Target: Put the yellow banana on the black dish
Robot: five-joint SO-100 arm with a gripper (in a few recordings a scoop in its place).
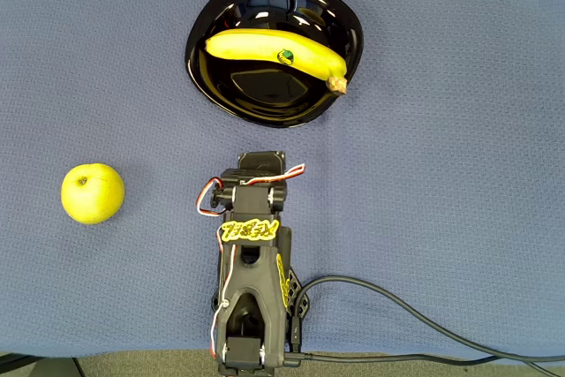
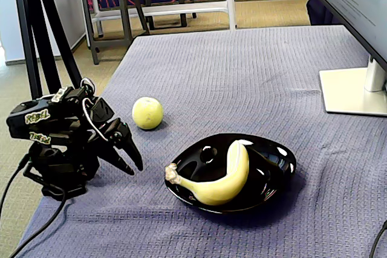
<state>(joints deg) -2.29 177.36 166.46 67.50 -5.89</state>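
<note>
The yellow banana (image 1: 269, 49) (image 2: 227, 179) lies curved inside the black dish (image 1: 221, 86) (image 2: 275, 164), its brown stem tip resting over the dish's rim. A small dark sticker shows on its skin in the overhead view. My gripper (image 1: 262, 158) (image 2: 135, 170) is folded low over the arm's base, a short way from the dish and apart from the banana. It points down at the cloth. Its two dark fingers stand a narrow gap apart with nothing between them.
A round yellow-green apple (image 1: 92, 192) (image 2: 147, 113) sits on the blue-grey cloth, off to the arm's side. A monitor foot (image 2: 354, 92) stands at the table's far right in the fixed view. Cables (image 1: 415, 315) trail from the arm's base.
</note>
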